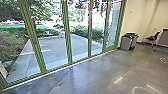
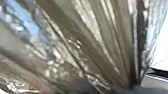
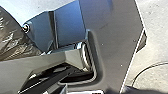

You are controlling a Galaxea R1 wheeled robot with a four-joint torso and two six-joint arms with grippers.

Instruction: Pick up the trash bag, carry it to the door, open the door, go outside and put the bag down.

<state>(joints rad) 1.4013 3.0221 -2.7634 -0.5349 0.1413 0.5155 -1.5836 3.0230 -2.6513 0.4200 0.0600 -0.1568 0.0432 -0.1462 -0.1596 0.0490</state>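
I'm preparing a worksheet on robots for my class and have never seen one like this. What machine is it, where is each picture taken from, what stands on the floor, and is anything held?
It is a wheeled robot with a bending torso and two arms. The head view looks forward and down over a grey floor. Green-framed glass panels separate it from paving outside. Grey bins stand near the far end of the glass, with a chair beyond.

The other two pictures come from cameras on the wrists. The left one looks closely at a shiny, creased bag. Its folds draw together, so the left arm is probably carrying it, though the grip itself is unclear. The right one shows the bag's edge beside a wide dark plate, which is part of the robot.
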